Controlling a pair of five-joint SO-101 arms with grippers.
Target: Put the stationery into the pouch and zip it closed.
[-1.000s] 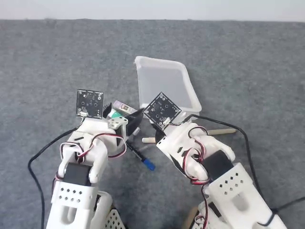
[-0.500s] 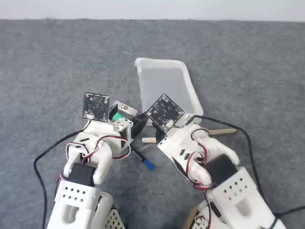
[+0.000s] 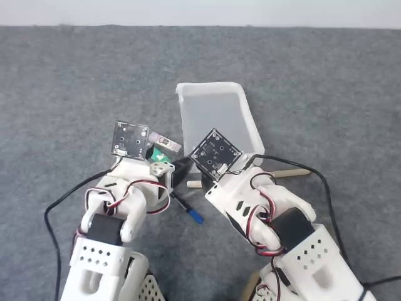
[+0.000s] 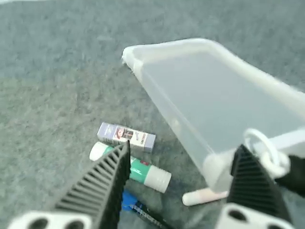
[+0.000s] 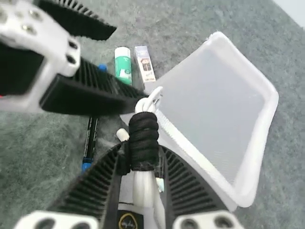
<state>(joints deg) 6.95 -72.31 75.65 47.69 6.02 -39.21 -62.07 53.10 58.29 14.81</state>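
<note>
Right end effector (image 5: 141, 148) pinches the black pull cord (image 5: 143, 136) of the white pouch (image 3: 216, 116) on the bench (image 3: 75, 75); spread left end effector (image 4: 182, 150), near the loose glue stick (image 4: 138, 169), should steady the pouch's edge so it opens.

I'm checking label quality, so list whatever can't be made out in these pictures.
High view: the glue stick is mostly under the left arm's wrist; the wooden stick runs under the right arm midway.
Left wrist view: the blue pen is cut off by the picture's edge and the left claw.
Right wrist view: the right claw, shut on the zip pull, covers where the pouch opens; zipped or not is unclear.
</note>
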